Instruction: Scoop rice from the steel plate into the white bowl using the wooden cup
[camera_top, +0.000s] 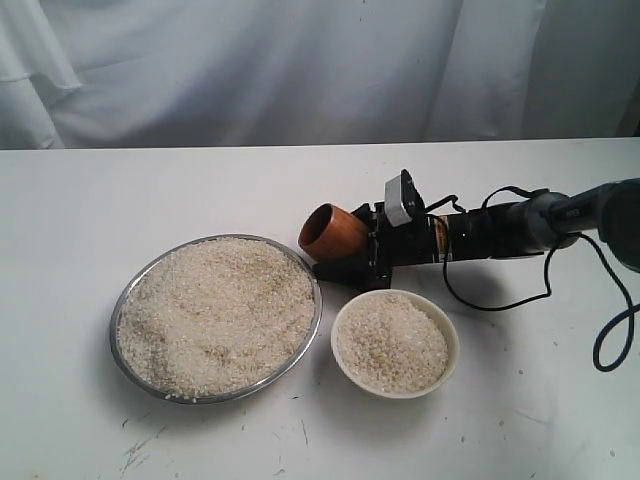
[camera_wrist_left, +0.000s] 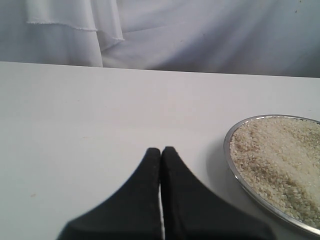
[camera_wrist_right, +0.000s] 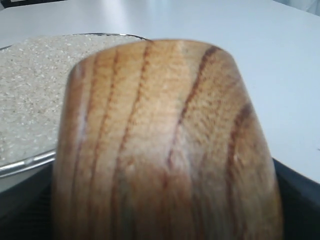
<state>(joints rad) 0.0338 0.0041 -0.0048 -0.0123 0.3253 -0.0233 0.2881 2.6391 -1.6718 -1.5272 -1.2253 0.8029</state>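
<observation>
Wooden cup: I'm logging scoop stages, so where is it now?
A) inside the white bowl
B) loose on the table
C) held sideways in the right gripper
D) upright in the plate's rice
C: the wooden cup lies sideways in the right gripper, its mouth toward the steel plate.

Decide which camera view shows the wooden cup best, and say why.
The exterior view: the whole wooden cup shows, tipped sideways in the right gripper. The right wrist view shows only its blurred side, close up. The left wrist view misses it.
</observation>
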